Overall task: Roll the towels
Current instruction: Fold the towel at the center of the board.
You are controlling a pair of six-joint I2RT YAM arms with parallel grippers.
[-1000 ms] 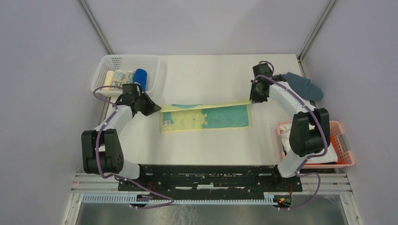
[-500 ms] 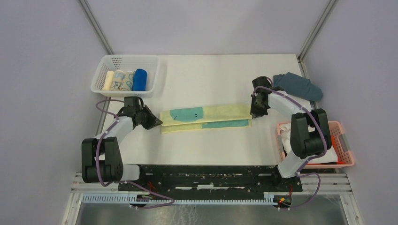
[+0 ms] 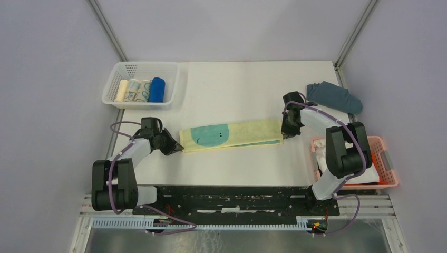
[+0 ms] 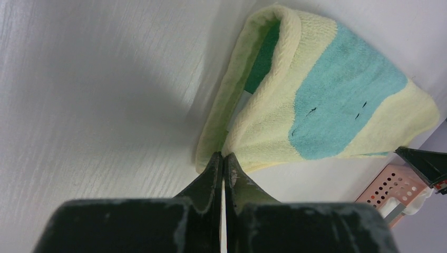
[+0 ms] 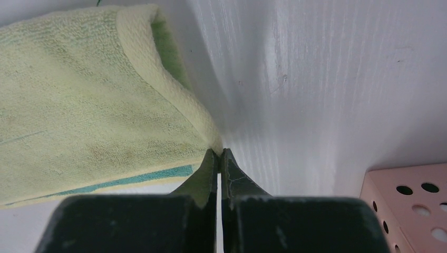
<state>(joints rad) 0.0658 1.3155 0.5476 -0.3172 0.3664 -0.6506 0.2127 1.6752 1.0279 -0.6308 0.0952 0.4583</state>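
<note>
The pale yellow towel with teal patches lies folded lengthwise into a long strip across the table's middle. My left gripper is shut on its left corner, seen in the left wrist view where the towel folds over itself. My right gripper is shut on its right corner; in the right wrist view the towel lies on the table with its corner between the tips. The royal blue towel lies rolled in the white basket at the back left.
The white basket also holds a cream roll and a patterned roll. A slate grey-blue cloth lies at the back right. A pink basket with white cloth stands at the right edge, next to the right arm.
Both grippers have drawn the towel's far edge toward the near side, folding the flat towel over into a narrow strip. Both arms moved nearer the front.
</note>
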